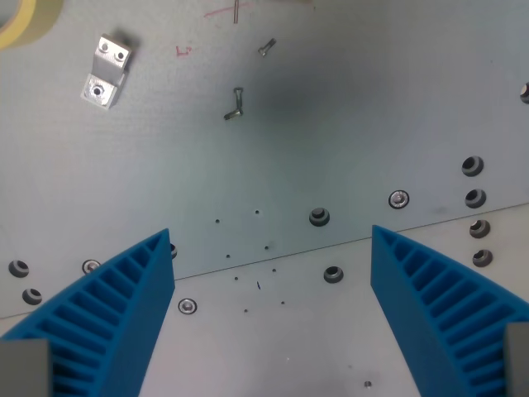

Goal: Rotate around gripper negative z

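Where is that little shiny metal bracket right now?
The metal bracket lies on the grey table in the upper left of the wrist view, just right of the roll of tape in the corner and left of two loose screws.

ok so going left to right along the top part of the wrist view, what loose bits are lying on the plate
tape roll → metal bracket → two crossed screws → single small screw

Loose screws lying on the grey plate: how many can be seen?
3 loose screws: one near the top centre, two touching each other just below. A thin pin at the top edge is unclear. The hand's fingers may hide more.
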{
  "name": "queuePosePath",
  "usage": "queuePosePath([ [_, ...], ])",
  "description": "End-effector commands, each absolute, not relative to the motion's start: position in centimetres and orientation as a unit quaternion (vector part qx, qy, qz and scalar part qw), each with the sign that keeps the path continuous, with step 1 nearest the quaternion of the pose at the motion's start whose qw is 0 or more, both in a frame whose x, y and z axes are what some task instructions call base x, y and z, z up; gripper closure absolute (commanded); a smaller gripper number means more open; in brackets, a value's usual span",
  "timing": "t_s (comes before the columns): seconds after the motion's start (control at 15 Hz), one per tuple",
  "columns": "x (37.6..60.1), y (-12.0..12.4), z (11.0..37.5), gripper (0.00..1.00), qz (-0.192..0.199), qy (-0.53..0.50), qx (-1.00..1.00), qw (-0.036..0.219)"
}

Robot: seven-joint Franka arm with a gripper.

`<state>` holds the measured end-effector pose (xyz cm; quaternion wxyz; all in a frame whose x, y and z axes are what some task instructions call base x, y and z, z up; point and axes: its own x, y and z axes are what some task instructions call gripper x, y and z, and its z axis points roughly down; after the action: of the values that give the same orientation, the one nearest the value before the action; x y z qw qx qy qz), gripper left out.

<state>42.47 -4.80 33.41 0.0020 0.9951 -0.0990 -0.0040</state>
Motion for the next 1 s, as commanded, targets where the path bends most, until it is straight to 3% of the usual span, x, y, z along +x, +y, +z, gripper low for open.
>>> queuePosePath([
  [0.07,42.45,-4.79,33.68,0.00,-0.001,-0.092,0.996,0.002],
  [1.0,42.45,-4.79,33.68,0.00,-0.001,0.001,1.000,0.002],
])
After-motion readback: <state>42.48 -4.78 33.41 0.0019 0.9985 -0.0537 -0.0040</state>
